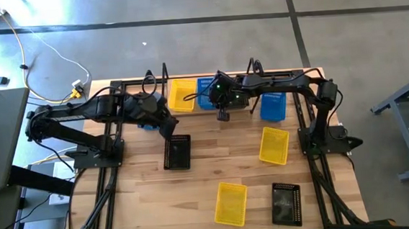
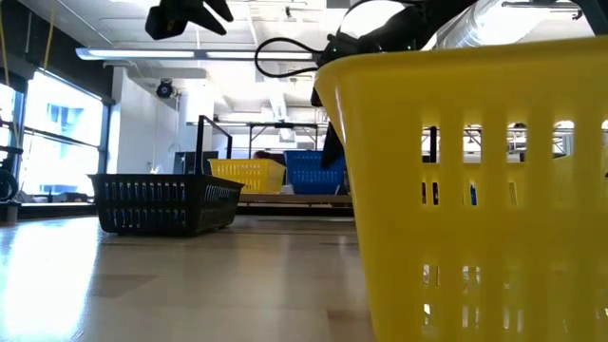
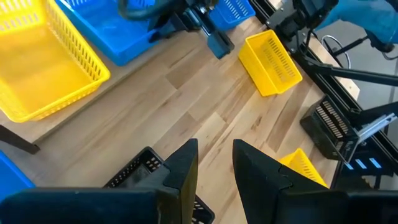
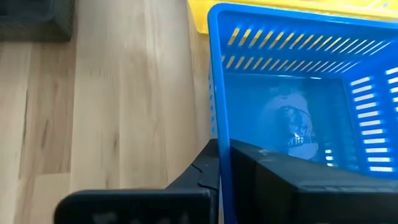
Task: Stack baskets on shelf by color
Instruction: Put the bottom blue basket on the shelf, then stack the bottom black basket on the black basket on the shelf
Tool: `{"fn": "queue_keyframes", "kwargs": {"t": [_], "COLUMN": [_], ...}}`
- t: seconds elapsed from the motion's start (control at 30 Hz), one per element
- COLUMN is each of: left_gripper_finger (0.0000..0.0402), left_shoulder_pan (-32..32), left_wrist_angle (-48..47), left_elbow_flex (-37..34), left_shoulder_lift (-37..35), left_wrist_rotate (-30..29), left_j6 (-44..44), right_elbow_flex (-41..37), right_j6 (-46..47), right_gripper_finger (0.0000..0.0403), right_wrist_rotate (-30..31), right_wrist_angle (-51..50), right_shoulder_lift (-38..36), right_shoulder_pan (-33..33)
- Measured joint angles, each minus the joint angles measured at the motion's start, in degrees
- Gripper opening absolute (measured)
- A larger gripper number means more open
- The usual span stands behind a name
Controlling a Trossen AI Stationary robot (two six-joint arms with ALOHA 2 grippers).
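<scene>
The shelf (image 2: pixel 285 198) stands at the table's far edge with a yellow basket (image 1: pixel 181 94) and a blue basket (image 1: pixel 205 93) side by side on its board. My right gripper (image 1: pixel 222 104) is shut on the blue basket (image 4: pixel 292 112). My left gripper (image 3: pixel 214 163) is open and empty, hovering above the far end of a black basket (image 1: pixel 177 152) that lies on the table. It shows high up in the low view (image 2: pixel 185 17). A second blue basket (image 1: pixel 272 106) lies right of the shelf, and a third (image 1: pixel 147 124) is partly hidden under my left arm. My right gripper holds the blue basket by one side wall (image 4: pixel 219 134), one finger outside the wall and one inside the basket. The fingers come from above. The basket is upright, next to the yellow one, and its bottom seems to rest on the shelf board (image 2: pixel 313 190).
Loose on the table are a yellow basket (image 1: pixel 274 144) at right middle, a yellow basket (image 1: pixel 231 203) near the front edge, which fills the low view (image 2: pixel 475 190), and a black basket (image 1: pixel 286 204) at front right. Bare wood lies at front left.
</scene>
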Motion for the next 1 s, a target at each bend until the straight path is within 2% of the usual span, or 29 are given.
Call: {"fn": "queue_keyframes", "kwargs": {"t": [0.37,0.57,0.7,1.0], "left_gripper_finger": [0.009,0.009,0.009,0.009], "left_shoulder_pan": [2.5,2.4,1.9,-0.7], "left_wrist_angle": [0.0,0.0,-0.4,-2.1], "left_elbow_flex": [0.0,0.0,0.0,0.0], "left_shoulder_lift": [0.0,0.0,0.0,0.0], "left_wrist_rotate": [3.5,5.3,8.1,9.6], "left_j6": [0.8,3.8,5.6,12.6], "right_elbow_flex": [0.0,0.0,0.0,0.0], "right_j6": [1.1,5.8,12.2,29.3], "right_gripper_finger": [0.0083,0.0089,0.0089,0.0089], "right_wrist_rotate": [1.4,1.4,1.4,1.0], "right_wrist_angle": [-1.2,-3.5,-9.4,-21.3], "right_shoulder_lift": [-2.1,-6.6,-9.7,-16.5], "right_shoulder_pan": [0.7,2.2,4.1,15.8]}}
